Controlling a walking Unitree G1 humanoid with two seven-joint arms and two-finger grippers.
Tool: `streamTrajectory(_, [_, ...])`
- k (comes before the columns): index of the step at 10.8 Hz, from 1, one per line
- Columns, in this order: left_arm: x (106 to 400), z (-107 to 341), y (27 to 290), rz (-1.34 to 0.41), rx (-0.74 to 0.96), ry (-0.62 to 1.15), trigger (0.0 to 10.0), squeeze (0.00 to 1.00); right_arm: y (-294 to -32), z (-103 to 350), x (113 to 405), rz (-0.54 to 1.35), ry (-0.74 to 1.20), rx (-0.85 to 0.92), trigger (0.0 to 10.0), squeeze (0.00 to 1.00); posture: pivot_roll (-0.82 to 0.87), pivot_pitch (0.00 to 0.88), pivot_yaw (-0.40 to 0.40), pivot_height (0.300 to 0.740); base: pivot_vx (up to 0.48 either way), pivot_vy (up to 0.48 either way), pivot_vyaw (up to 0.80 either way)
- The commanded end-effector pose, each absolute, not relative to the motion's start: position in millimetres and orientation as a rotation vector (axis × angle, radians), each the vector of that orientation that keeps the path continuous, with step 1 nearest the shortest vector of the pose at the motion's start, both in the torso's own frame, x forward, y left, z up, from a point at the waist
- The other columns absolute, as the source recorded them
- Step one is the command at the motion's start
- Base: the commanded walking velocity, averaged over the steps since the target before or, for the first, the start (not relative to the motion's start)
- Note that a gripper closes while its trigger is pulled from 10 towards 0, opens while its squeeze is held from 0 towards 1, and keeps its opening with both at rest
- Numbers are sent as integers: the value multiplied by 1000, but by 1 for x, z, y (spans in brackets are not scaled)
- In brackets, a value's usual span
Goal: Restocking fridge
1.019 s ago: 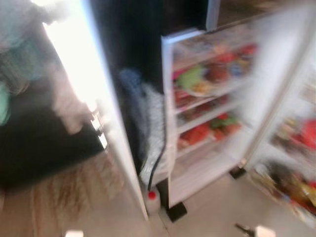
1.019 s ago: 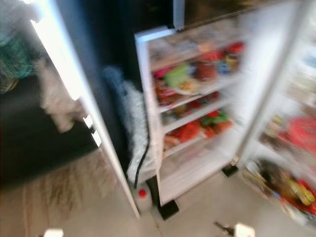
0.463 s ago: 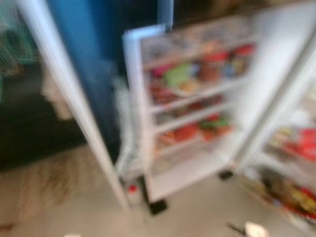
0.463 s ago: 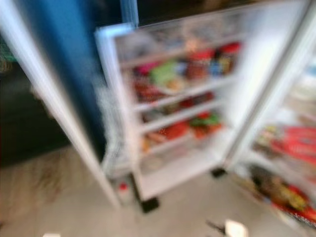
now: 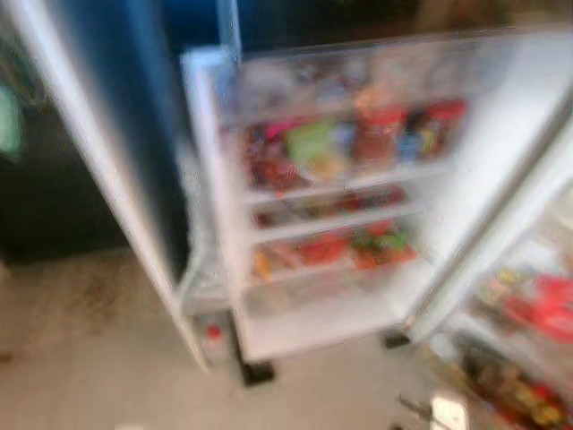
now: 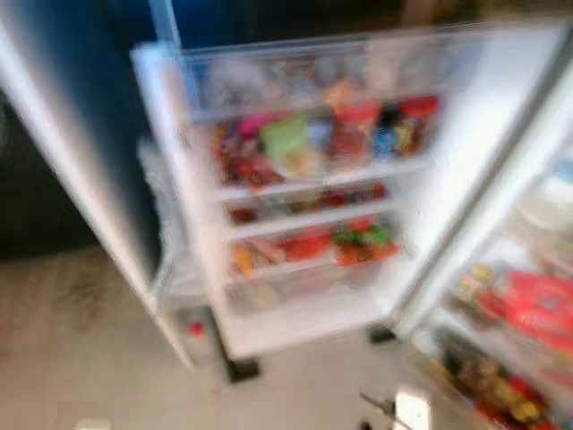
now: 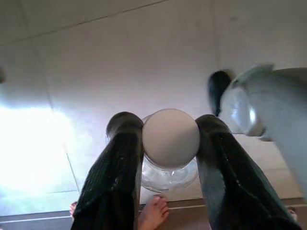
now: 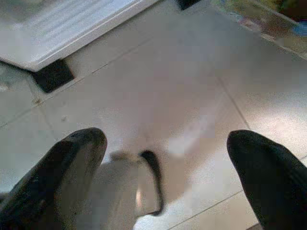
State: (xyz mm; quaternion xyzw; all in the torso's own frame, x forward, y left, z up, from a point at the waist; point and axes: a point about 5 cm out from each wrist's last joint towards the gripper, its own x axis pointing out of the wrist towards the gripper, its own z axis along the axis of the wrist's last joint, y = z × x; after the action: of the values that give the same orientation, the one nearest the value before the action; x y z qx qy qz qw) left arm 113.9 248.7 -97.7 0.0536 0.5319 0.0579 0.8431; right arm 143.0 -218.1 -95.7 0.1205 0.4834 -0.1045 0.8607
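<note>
The jar (image 7: 170, 143), clear with a pale round lid, is clamped at the neck between the left claw (image 7: 169, 143)'s 2 fingers, hanging over the floor (image 7: 120, 62), probably so it rides safely to the fridge (image 5: 304, 215). The right claw (image 8: 163, 153) hangs spread and unladen above the tiles, likely free for the blurred, crowded shelves (image 5: 345, 184).

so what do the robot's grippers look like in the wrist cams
Each gripper has two long black fingers with rounded tips. On the left gripper the fingers look glossy and faintly ridged. On the right gripper the fingers look smooth and dull, blurred at this range. No cables or markings can be made out.
</note>
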Motion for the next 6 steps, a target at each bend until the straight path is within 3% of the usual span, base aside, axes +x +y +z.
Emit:
streamTrajectory(1, [125,-94,250,119,123,1093,10000,0,-224,-95,142,-244,1013,247,10000,0,-136,0,53,740,0,-416,0])
streamTrajectory(6, [128,-92,252,122,120,1085,10000,0,-225,-95,140,-264,1005,266,10000,0,-138,0,71,740,0,-401,0])
